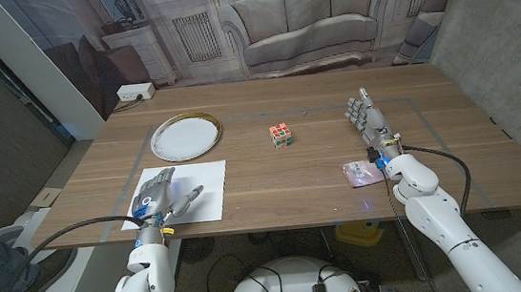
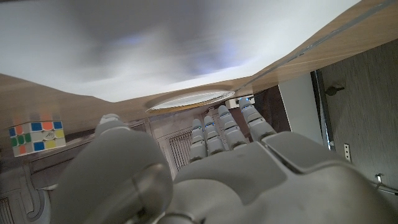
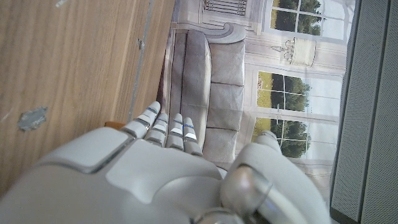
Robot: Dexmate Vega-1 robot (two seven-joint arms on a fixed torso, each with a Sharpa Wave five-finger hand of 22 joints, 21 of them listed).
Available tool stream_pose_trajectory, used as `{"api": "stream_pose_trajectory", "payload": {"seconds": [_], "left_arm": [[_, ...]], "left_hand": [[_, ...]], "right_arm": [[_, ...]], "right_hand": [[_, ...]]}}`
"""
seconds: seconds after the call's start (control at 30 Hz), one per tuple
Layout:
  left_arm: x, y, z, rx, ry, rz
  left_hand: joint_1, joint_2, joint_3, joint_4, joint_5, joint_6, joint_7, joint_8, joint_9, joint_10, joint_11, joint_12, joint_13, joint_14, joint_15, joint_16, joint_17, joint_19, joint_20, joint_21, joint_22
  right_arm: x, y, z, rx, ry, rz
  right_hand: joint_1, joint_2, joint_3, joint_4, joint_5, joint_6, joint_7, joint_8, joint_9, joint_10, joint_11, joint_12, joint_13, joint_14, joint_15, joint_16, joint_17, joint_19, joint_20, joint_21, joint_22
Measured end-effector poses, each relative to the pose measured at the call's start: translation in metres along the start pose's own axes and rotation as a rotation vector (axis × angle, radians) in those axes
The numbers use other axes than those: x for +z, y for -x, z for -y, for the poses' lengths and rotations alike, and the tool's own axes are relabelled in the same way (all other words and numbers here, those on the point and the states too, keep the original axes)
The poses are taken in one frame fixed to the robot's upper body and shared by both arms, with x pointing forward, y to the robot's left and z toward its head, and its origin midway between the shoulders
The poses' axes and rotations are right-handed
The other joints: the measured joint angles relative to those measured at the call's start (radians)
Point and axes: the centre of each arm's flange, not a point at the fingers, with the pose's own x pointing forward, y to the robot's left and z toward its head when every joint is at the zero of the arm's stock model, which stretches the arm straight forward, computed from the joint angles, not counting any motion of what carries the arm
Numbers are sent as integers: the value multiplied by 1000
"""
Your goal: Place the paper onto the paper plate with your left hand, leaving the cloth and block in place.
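Hovering just above the white rectangular sheet of paper [image 1: 179,193], the left hand [image 1: 162,196] is at the sheet's near left part with its fingers spread and clasping nothing. That paper lies flat on the brown wooden worktop [image 1: 283,177] close to the near edge, still outside the round white paper plate with a gold rim [image 1: 186,136], which sits just beyond the sheet and carries nothing. In the left wrist view the plate [image 2: 189,99] shows just past the fingers [image 2: 217,127], with the paper [image 2: 155,50] spread nearer than it. A multicoloured cube block [image 1: 282,135] stands near the middle of the worktop, to the right of the plate and apart from it. Farther right, a small crumpled pale pink cloth [image 1: 358,172] lies near the front edge. The right hand [image 1: 369,119] hovers or rests beyond the cloth, fingers extended and released, grasping nothing.
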Motion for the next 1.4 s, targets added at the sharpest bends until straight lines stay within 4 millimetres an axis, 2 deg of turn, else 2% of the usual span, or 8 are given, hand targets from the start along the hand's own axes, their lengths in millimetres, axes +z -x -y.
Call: {"api": "stream_pose_trajectory", "payload": {"seconds": [1.4], "left_arm": [[3,-7,24,-52,1,-21]], "left_hand": [[4,-4,-16,-1,7,-5,-5,-4,0,-14,-14,0,0,-15,4,0,0,-34,16,-8,5]], "right_arm": [[-3,-1,-1,-9,-4,-9]], "right_hand": [[0,0,-4,-4,0,0,0,0,0,0,0,0,0,0,0,0,0,0,0,-12,0]]}}
